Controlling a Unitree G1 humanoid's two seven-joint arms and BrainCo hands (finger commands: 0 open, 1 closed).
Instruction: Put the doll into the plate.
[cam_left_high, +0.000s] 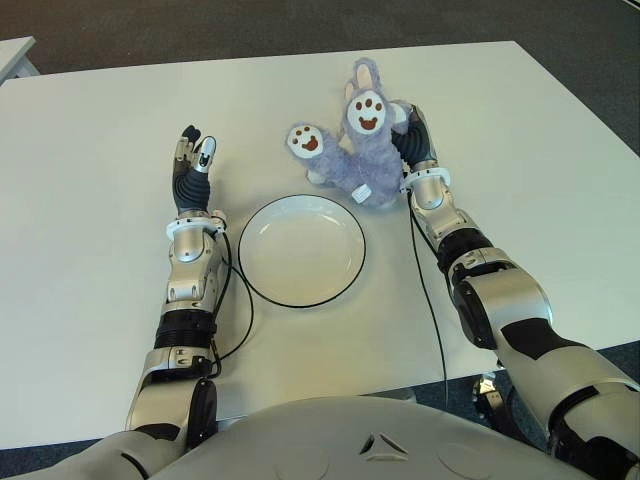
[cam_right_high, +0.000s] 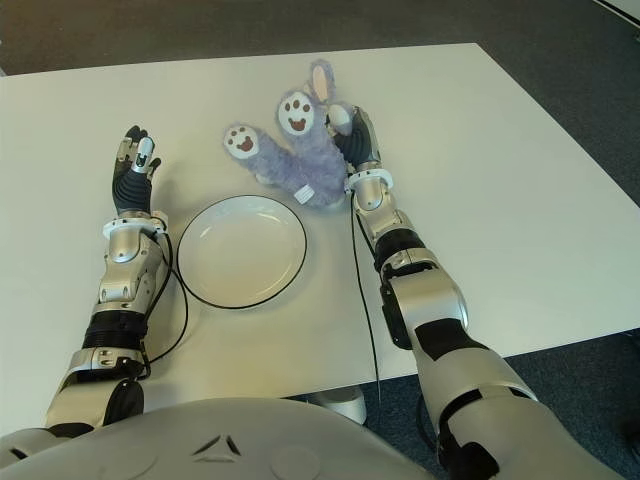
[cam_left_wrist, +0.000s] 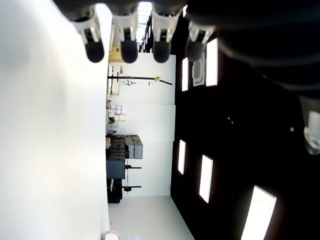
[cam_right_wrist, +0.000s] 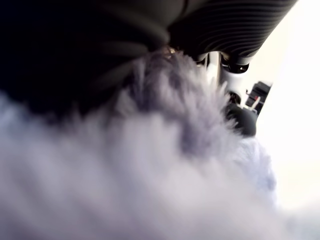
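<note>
The doll sits just beyond the plate, clasped in the right hand; the left hand is spread, holding nothing.

head stereo pair overlooking table, wrist cameras close-up

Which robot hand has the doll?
The right robot hand, fingers pressed into the fluffy purple plush doll beyond the white plate. The left robot hand is open, empty.
</note>
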